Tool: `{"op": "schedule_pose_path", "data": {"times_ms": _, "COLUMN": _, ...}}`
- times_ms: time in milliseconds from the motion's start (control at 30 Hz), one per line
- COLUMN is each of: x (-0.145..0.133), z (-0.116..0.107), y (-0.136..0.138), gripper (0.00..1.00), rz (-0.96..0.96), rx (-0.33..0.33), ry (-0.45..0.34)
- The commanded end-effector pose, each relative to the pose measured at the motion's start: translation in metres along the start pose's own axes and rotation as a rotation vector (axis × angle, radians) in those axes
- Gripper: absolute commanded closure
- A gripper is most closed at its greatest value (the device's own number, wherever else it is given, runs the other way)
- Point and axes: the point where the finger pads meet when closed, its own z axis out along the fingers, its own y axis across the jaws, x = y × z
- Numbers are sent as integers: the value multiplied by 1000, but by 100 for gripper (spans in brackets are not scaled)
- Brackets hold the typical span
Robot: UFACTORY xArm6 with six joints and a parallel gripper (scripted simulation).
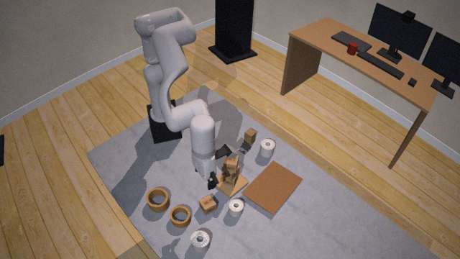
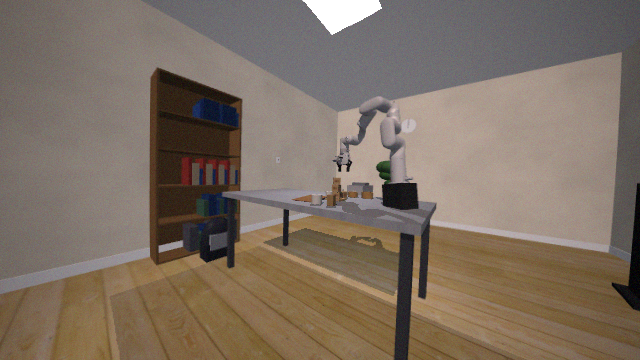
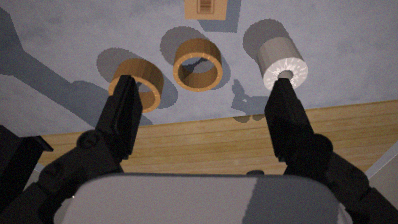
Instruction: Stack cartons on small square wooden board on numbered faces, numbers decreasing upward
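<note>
High above the counter [image 1: 330, 219] [image 2: 270, 196] [image 3: 345, 30], the pincer [image 1: 211, 183] [image 2: 344, 170] [image 3: 204, 92] hangs spread wide, pointing down, with nothing between its fingers. Beside and below it, a column of cartons [image 1: 231, 169] [image 2: 336, 189] stands on the small wooden board [image 1: 230, 191]; shadow breaks up its sides, so I cannot tell how straight it is, and its underside numbers are hidden. Lower than the pincer and off the board, one loose carton [image 1: 208, 204] [image 3: 205, 9] sits on the counter, cut off by the upper edge of the wrist view. Two orange-brown rings lie beneath the pincer's level: the larger ring [image 1: 148, 200] [image 3: 155, 82] and the smaller ring [image 1: 172, 216] [image 3: 195, 46], neither touching the fingers. Near them, a white roll [image 1: 200, 246] [image 3: 281, 52] stands upright below the pincer, while a second roll [image 1: 236, 211] stands near the loose carton. Past the column from the pincer are a flat brown mat [image 1: 273, 187] [image 2: 306, 199], a third roll [image 1: 267, 150] [image 2: 316, 199] and a plain brown block [image 1: 249, 137] [image 2: 331, 201], all well apart from the fingers.
</note>
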Motion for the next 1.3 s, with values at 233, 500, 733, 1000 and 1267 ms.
{"op": "schedule_pose_path", "data": {"times_ms": 233, "x": 0, "z": 5, "y": 1, "gripper": 0, "rz": 0, "rx": -4, "ry": 0}}
{"op": "schedule_pose_path", "data": {"times_ms": 500, "x": 0, "z": 9, "y": 1, "gripper": 0, "rz": 0, "rx": -4, "ry": 0}}
{"op": "schedule_pose_path", "data": {"times_ms": 733, "x": 0, "z": 15, "y": 1, "gripper": 0, "rz": 0, "rx": -4, "ry": 0}}
{"op": "schedule_pose_path", "data": {"times_ms": 1000, "x": -1, "z": 22, "y": 1, "gripper": 0, "rz": 0, "rx": -4, "ry": 0}}
{"op": "schedule_pose_path", "data": {"times_ms": 1267, "x": -1, "z": 31, "y": 0, "gripper": 0, "rz": 0, "rx": -4, "ry": 1}}
